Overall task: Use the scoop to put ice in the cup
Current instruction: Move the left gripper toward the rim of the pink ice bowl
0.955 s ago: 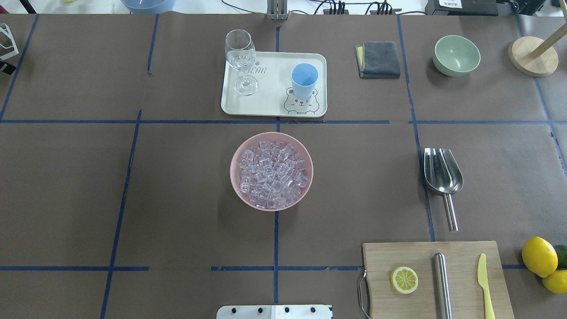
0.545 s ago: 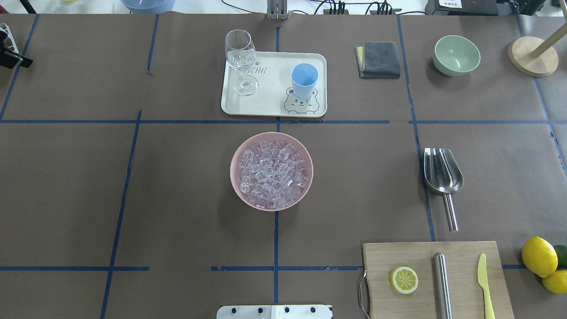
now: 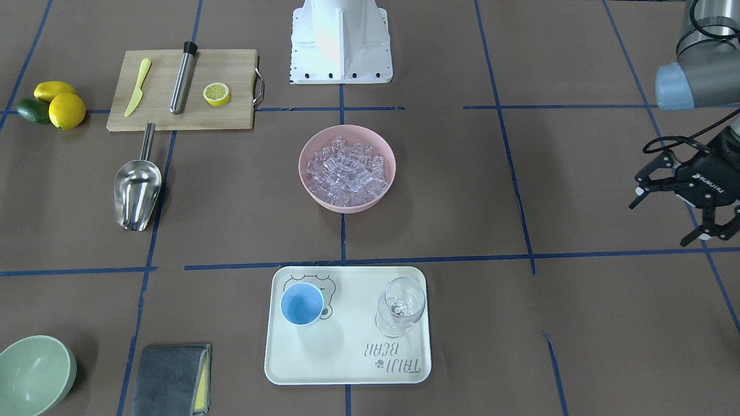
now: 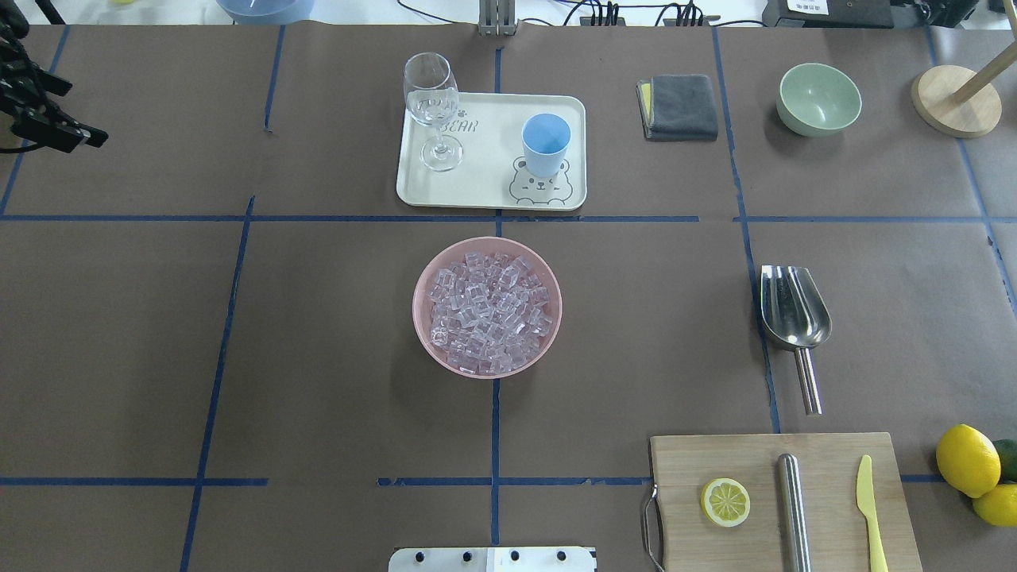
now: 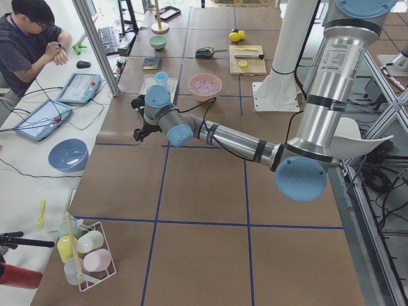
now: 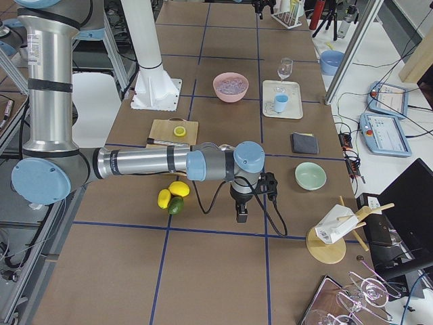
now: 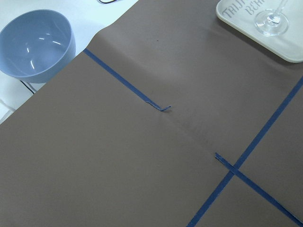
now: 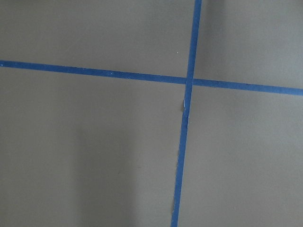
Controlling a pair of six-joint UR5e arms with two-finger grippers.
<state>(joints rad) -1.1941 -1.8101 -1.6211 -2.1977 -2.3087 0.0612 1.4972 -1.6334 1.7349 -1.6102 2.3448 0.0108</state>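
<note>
Scoop (image 4: pixel 794 314) lies untouched near the desk's right edge, handle toward the near edge. My left tool (image 3: pixel 673 214) gapes wide, well apart; my right tool (image 6: pixel 241 215) does too. I'd pinch the handle squarely.

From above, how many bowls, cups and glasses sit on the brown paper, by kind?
Bowls: 2, the pink bowl and the green bowl
Cups: 1, the cup
Glasses: 1, the wine glass
Total: 4
</note>
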